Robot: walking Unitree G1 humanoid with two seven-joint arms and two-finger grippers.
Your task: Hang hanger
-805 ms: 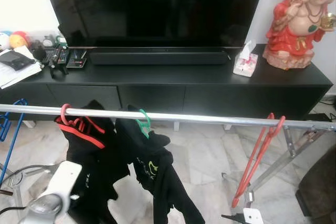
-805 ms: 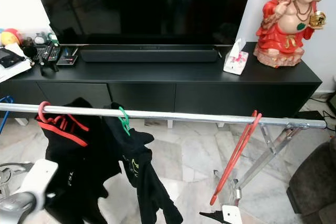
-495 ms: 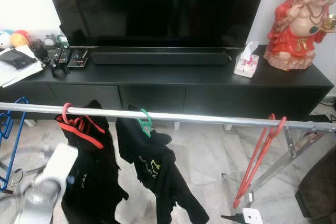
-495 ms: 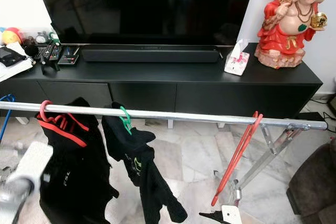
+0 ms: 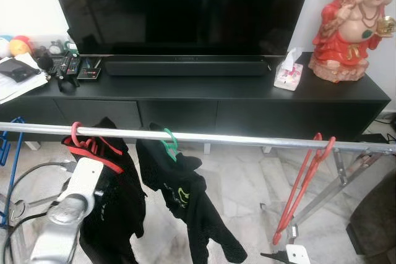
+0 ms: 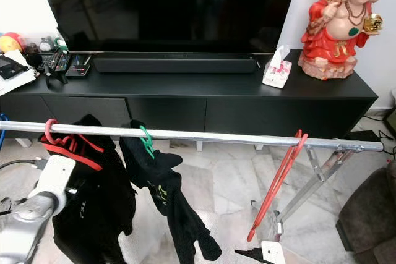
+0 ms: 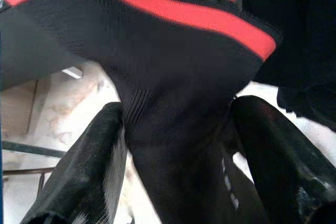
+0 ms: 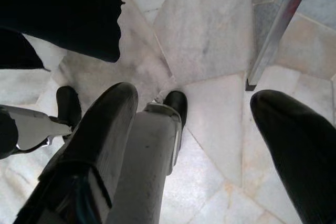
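The pink hanger [image 5: 77, 134] carrying the black red-trimmed garment [image 5: 105, 196] already hooks the silver rail [image 5: 247, 140]. The left hand [image 7: 173, 166], fingers spread wide around the cloth, grips nothing; next it should move up to the collar and close on it. The right hand [image 8: 194, 145] hangs open, empty.

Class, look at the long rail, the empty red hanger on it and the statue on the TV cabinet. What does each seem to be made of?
Rail: probably metal, silver with a bright sheen along its length.
Empty red hanger: likely plastic, thin, smooth and evenly coloured, though coated wire is possible.
Statue: looks like glazed ceramic or painted resin, with glossy highlights on the red robe; which one is unclear.
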